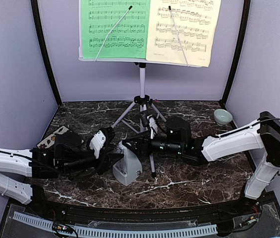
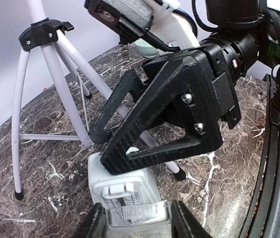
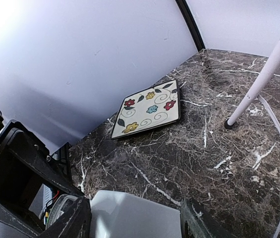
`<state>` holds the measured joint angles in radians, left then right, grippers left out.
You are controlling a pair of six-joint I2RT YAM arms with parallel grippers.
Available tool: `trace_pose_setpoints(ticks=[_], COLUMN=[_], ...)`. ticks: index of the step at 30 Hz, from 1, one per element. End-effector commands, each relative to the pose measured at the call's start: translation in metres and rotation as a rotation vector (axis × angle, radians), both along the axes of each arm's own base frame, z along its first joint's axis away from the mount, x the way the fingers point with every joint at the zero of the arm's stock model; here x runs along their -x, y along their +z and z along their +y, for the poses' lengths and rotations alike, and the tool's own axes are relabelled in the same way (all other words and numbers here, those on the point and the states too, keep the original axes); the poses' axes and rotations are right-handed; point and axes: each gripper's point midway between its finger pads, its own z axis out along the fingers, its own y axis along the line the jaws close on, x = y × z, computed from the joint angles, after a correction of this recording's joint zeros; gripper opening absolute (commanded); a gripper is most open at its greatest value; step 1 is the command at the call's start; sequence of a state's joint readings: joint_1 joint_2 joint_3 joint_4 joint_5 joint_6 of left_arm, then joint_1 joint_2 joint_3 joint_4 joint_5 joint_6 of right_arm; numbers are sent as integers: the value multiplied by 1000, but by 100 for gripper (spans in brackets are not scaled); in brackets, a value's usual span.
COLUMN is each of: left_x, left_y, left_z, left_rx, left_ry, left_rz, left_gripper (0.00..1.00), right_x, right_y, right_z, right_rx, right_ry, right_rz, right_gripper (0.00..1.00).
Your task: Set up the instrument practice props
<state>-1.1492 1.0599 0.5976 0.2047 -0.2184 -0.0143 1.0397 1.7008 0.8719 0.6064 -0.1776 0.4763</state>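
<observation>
Our left fingers (image 2: 187,224) are clamping the clear cover of the light-grey pyramid metronome (image 2: 130,201) near the counter's (image 1: 194,186) front edge, by the white tripod music stand (image 1: 142,82). Our right fingers (image 2: 152,126) are straddling its top, and we cannot tell whether they are gripping.

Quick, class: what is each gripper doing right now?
Left gripper: closed on the metronome's clear cover, holding it.
Right gripper: jaws astride the metronome; whether they grip it cannot be told.
</observation>
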Motion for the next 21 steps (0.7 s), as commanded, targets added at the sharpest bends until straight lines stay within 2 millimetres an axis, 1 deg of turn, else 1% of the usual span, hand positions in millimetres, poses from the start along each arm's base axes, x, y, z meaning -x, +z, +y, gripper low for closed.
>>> trace_pose_setpoints(ticks=[1, 3, 6, 9, 11, 12, 14, 15, 18, 21], left_x=[7, 0, -3, -10, -11, -12, -11, -9, -10, -21], left_y=[-15, -15, -7, 8, 20, 21, 13, 3, -11, -20], left_z=[11, 18, 23, 41, 54, 59, 70, 78, 100, 121], left_rx=[46, 106, 180, 243, 277, 268, 208, 155, 86, 29], left_ry=[51, 132, 170, 244, 269, 276, 306, 328, 402, 503], left_rz=[113, 157, 166, 140, 137, 150, 195, 227, 311, 381], left_gripper=[17, 17, 17, 17, 18, 18, 17, 17, 17, 17], right_x=[61, 60, 58, 55, 52, 51, 49, 48, 45, 40], right_y=[-224, -224, -220, -213, -204, -200, -191, -186, -167, -145], right_z=[-132, -131, -128, -123, -116, -114, -106, -103, -88, -71], right_rx=[827, 831, 827, 815, 792, 783, 761, 749, 708, 675], right_ry=[-7, -4, -1, 6, 9, 11, 18, 21, 36, 56], right_rz=[336, 331, 318, 304, 290, 284, 274, 268, 245, 218], right_gripper=[61, 61, 61, 61, 61, 61, 62, 62, 63, 65])
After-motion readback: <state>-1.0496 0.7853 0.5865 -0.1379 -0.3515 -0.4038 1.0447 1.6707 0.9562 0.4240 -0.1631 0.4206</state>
